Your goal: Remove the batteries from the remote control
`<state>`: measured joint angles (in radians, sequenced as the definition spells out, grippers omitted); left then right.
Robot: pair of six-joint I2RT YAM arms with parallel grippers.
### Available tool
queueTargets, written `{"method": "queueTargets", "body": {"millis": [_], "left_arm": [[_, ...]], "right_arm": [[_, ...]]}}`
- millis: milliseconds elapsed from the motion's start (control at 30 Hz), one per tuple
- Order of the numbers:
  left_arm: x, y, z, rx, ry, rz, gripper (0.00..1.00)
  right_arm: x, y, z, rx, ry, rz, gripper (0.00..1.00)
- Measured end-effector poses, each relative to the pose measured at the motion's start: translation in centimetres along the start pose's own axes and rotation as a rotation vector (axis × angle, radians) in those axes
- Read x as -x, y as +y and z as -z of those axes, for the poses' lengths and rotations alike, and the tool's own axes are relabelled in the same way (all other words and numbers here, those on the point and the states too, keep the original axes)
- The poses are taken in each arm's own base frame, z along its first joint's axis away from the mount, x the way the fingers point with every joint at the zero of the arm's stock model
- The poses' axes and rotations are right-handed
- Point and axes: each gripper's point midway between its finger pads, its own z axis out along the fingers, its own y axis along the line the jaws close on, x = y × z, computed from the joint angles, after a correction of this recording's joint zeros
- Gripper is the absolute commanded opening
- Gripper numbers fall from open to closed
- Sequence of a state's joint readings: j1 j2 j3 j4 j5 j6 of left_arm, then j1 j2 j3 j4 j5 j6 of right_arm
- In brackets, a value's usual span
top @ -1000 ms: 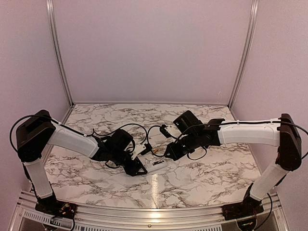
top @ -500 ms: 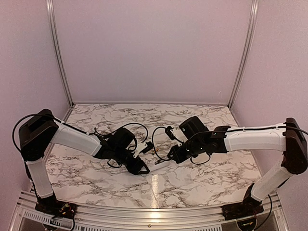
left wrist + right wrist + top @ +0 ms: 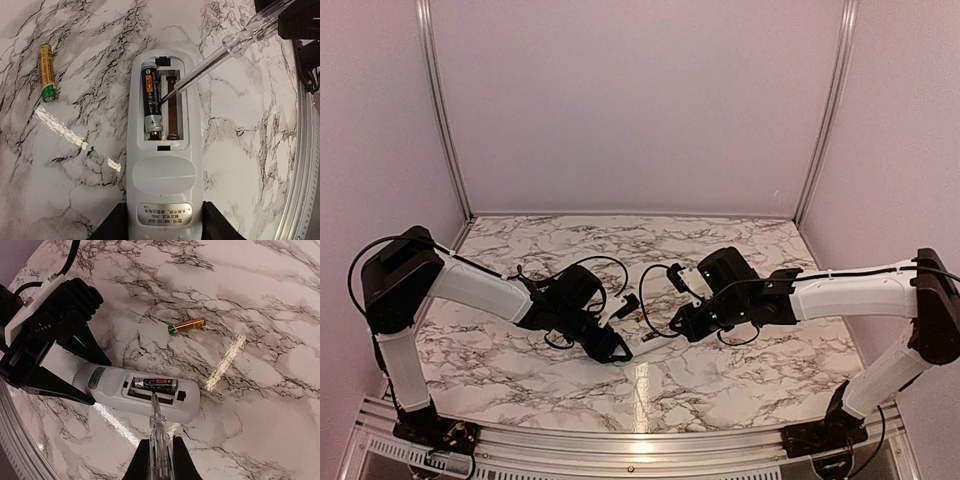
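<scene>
The white remote control (image 3: 165,170) lies back-up on the marble table with its battery compartment open. One dark battery (image 3: 151,100) sits in the left slot, and the right slot is bare. A gold-and-green battery (image 3: 47,71) lies loose on the table, also in the right wrist view (image 3: 186,326). My left gripper (image 3: 164,222) is shut on the remote's label end. My right gripper (image 3: 160,455) is shut on a clear pen-like tool (image 3: 159,425). The tool's tip touches the dark battery (image 3: 155,384) inside the remote (image 3: 107,385). In the top view both grippers, left (image 3: 617,350) and right (image 3: 680,332), meet at the remote (image 3: 650,343).
A metal rail (image 3: 300,165) runs along the table's near edge beside the remote. Black cables (image 3: 620,268) loop over the table behind the grippers. Walls close the table at the back and sides.
My right arm has shifted slightly right, with the tool's tip in the remote's compartment. My left gripper has turned slightly with the remote.
</scene>
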<state>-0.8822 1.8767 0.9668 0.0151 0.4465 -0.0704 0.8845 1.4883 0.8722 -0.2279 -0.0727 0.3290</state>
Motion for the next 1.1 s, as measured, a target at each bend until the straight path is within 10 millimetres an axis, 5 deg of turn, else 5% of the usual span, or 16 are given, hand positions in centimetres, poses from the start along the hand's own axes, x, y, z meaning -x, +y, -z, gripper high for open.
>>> {"method": "queueTargets", "body": {"millis": [1100], "left_arm": [[0.28, -0.51, -0.41, -0.042, 0.002, 0.041, 0.25]], "right_arm": [[0.61, -0.45, 0.71, -0.049, 0.018, 0.059, 0.00]]}}
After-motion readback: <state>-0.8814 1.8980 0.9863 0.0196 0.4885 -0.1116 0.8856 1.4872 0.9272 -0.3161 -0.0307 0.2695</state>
